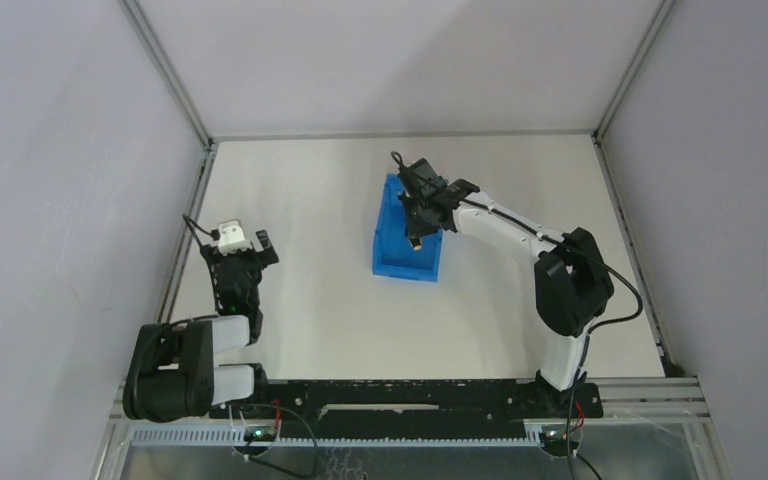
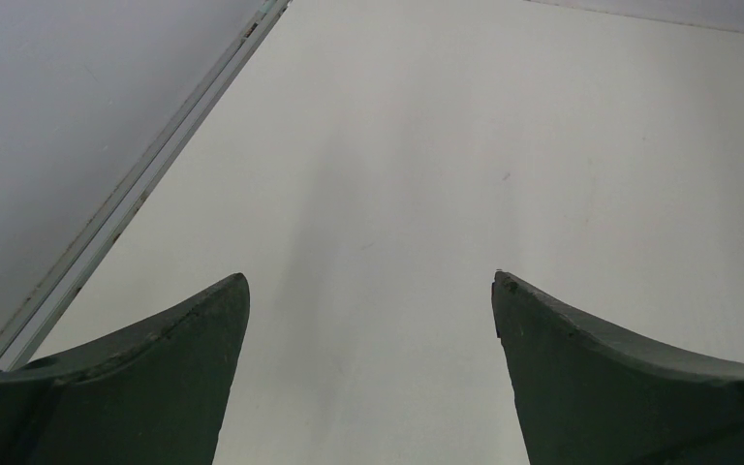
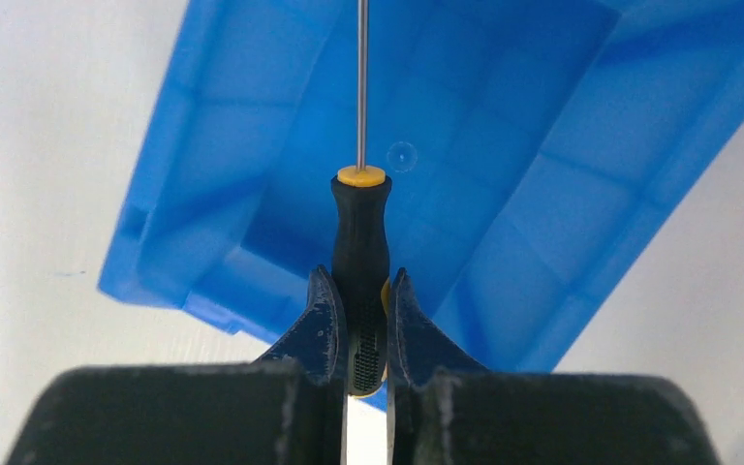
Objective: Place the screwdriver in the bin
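Bench (image 1: 310, 190) carries a blue bin (image 1: 390, 235) near its middle; left jaws stand wide apart, holding nothing; right jaws, above the bin, are clamped on the black handle of the screwdriver (image 3: 360, 242), shaft pointing across the bin's inside.

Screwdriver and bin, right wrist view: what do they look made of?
On the screwdriver, the handle looks like matte black plastic or rubber, with a textured grip patch near the butt and a yellow collar. The shaft is thin and smooth, and its grey sheen suggests metal. The bin looks like bright blue moulded plastic with a semi-gloss finish, showing soft highlights and moulded ribs on its floor and walls.
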Motion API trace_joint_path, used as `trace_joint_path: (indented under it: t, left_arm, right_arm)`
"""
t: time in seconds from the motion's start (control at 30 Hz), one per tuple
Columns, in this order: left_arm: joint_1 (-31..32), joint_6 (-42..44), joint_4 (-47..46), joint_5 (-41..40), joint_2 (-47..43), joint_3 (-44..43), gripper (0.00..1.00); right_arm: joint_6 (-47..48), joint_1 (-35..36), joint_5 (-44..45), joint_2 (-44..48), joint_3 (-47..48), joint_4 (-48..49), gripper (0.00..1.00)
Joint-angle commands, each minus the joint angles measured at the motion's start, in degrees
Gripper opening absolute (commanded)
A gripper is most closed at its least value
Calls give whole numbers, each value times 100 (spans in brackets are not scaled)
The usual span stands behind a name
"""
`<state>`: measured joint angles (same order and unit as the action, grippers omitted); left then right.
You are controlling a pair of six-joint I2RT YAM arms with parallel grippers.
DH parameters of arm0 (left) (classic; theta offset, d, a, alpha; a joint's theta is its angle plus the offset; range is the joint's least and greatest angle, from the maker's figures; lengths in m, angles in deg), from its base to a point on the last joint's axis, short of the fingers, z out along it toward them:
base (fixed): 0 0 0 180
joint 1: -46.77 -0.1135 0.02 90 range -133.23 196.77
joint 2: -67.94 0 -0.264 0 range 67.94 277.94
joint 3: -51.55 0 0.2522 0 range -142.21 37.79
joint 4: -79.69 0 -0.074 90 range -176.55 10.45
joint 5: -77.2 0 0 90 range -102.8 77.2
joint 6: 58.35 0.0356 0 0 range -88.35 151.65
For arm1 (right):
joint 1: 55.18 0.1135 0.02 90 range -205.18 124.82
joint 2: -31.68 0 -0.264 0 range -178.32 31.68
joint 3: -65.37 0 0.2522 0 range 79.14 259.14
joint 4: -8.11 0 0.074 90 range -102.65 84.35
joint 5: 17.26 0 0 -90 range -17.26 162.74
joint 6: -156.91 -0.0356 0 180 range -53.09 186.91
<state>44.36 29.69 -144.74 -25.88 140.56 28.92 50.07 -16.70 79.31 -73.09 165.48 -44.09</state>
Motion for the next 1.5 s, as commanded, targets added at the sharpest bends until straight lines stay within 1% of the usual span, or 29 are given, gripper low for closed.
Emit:
trace_joint_path:
  t: [0.0,0.07,0.13,0.23,0.27,0.3,0.33,0.4,0.53,0.63,0.8,0.87,0.93,1.03,1.07,1.13,1.2,1.33,1.4,1.47]
  left_arm:
    - [-24,64,-201,55,-68,-228,100]
    - [-25,64,-201,58,-65,-222,100]
    - [-28,64,-201,56,-66,-221,100]
    - [-23,64,-201,52,-66,-226,100]
    - [-26,64,-201,53,-67,-223,100]
    - [-23,64,-201,55,-64,-224,100]
    - [-22,64,-201,54,-64,-226,100]
    - [-22,64,-201,54,-64,-221,100]
    - [-28,64,-201,55,-64,-224,100]
    - [-25,68,-201,55,-67,-223,100]
    - [-26,64,-201,60,-64,-227,100]
    - [-30,64,-201,59,-64,-221,100]
    - [-26,64,-201,55,-69,-226,100]
    - [-28,64,-201,54,-68,-226,100]
    - [-31,64,-201,53,-66,-222,100]
    - [-27,64,-201,53,-64,-226,100]
    - [-23,64,-201,58,-64,-221,100]
    - [-21,64,-201,52,-64,-221,100]
    - [-23,64,-201,54,-70,-227,100]
    - [-24,64,-201,58,-66,-226,100]
  right_arm:
    - [6,55,133,-86,-175,545,8]
    - [-118,70,266,-147,-179,552,10]
    - [-248,76,517,-222,-190,579,16]
    - [-359,79,694,-407,-161,587,19]
    - [-382,92,664,-456,-162,624,22]
    - [-422,96,644,-481,-162,657,28]
    - [-433,110,641,-502,-154,683,32]
    - [-450,143,681,-489,-96,691,37]
    - [-325,201,697,-330,137,647,46]
    - [-262,252,748,-234,439,418,53]
    - [-252,309,1006,240,627,258,63]
    - [-201,302,1173,519,562,238,71]
    - [-119,285,1464,816,434,156,82]
    - [-22,135,1915,1424,14,100,96]
    - [-26,15,1927,1617,-164,62,99]
    - [-62,-361,1676,2046,-543,-1,100]
    - [-122,-891,1424,2461,-941,-17,99]
    - [-106,-2219,1240,3243,-1596,93,100]
    - [-148,-2968,760,3545,-1759,101,100]
    - [101,-3598,257,3649,-1805,64,100]
